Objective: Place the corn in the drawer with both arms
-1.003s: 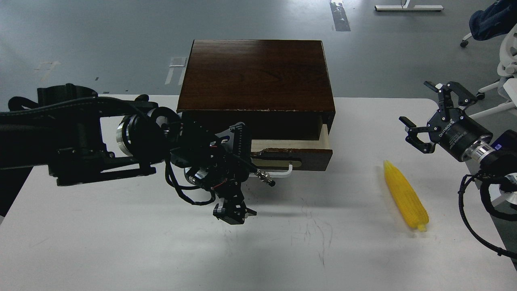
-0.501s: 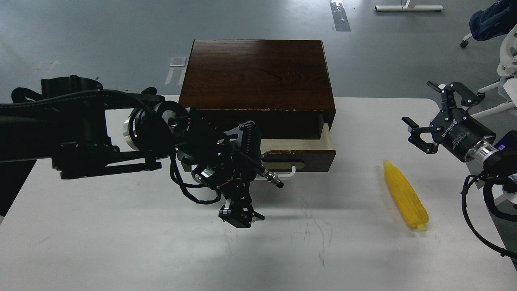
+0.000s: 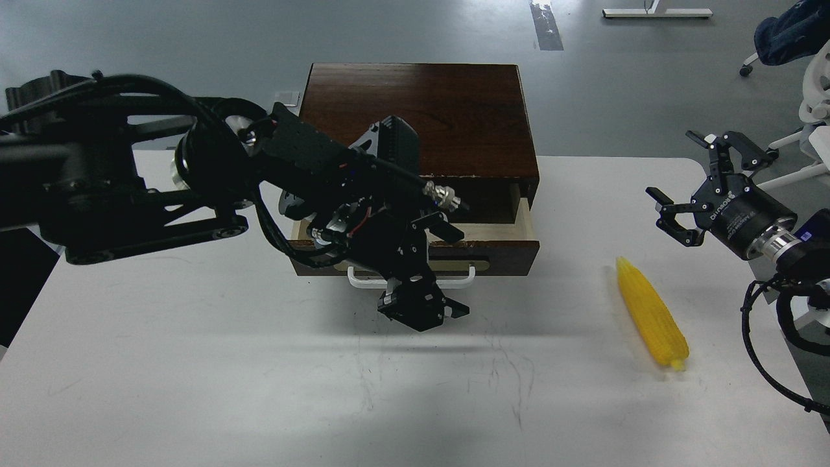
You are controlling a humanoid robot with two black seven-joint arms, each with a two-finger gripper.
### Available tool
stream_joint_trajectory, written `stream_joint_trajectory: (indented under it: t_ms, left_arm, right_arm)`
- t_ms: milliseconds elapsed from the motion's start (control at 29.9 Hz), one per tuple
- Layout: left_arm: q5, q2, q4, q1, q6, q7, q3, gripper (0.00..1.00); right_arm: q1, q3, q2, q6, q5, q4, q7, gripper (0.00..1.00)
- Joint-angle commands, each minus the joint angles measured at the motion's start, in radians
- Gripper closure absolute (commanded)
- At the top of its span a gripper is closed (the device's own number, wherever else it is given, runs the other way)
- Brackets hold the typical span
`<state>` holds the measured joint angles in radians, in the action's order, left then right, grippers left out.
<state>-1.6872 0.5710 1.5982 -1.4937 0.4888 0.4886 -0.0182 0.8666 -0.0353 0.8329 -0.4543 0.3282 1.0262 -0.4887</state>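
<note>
The yellow corn (image 3: 650, 321) lies on the white table at the right, tip pointing away from me. The dark brown drawer (image 3: 512, 251) of the cabinet (image 3: 421, 117) is pulled out a little, and a strip of pale interior shows. Its white bar handle (image 3: 360, 281) faces me. My left gripper (image 3: 421, 310) hangs just in front of the handle's middle, dark and bunched, with nothing seen in it. My right gripper (image 3: 679, 172) is open and empty, raised above the table behind and right of the corn.
The table (image 3: 194, 363) stretches out in front of the drawer. My left forearm and its cables (image 3: 311, 168) cover the cabinet's left front. An office chair (image 3: 810, 97) stands at the far right off the table.
My left arm has risen and swung right, and its gripper now sits in front of the handle's middle. More of the drawer's front now shows. The right gripper has barely moved.
</note>
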Motion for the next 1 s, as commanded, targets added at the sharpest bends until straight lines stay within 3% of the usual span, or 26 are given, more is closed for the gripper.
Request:
stream_joint_trajectory:
  t_ms: [0, 134, 167, 368, 535, 735, 836, 969]
  left_arm:
    - [0.336, 0.071, -0.017, 0.012, 0.000, 0.000, -0.057, 0.02]
    - [0.775, 0.185, -0.058, 0.099, 0.000, 0.000, -0.072, 0.02]
    - [0.776, 0.185, -0.058, 0.099, 0.000, 0.000, -0.072, 0.02]
    - [1.283, 0.306, -0.116, 0.335, -0.013, 0.000, -0.140, 0.02]
    - [1.454, 0.360, -0.181, 0.443, -0.081, 0.000, -0.163, 0.02]
    - [1.685, 0.372, -0.351, 0.584, -0.058, 0.000, -0.166, 0.02]
    - [1.713, 0.359, -0.418, 0.645, -0.004, 0.000, -0.169, 0.02]
    - [1.713, 0.310, -0.489, 0.731, 0.000, 0.000, -0.216, 0.02]
  right_arm:
    - [0.000, 0.000, 0.002, 0.000, 0.000, 0.000, 0.000, 0.00]
    - [0.000, 0.000, 0.002, 0.000, 0.000, 0.006, 0.000, 0.00]
    - [0.000, 0.000, 0.002, 0.000, 0.000, 0.006, 0.000, 0.00]
    - [0.000, 0.000, 0.003, -0.001, -0.018, 0.006, 0.000, 0.00]
    - [0.002, 0.005, 0.005, -0.003, -0.067, 0.008, 0.000, 0.00]
    - [0.011, 0.025, 0.046, -0.007, -0.233, 0.021, 0.000, 0.00]
    - [0.022, 0.043, 0.077, -0.009, -0.346, 0.025, 0.000, 0.00]
    - [0.080, 0.049, 0.155, -0.012, -0.613, 0.046, 0.000, 0.00]
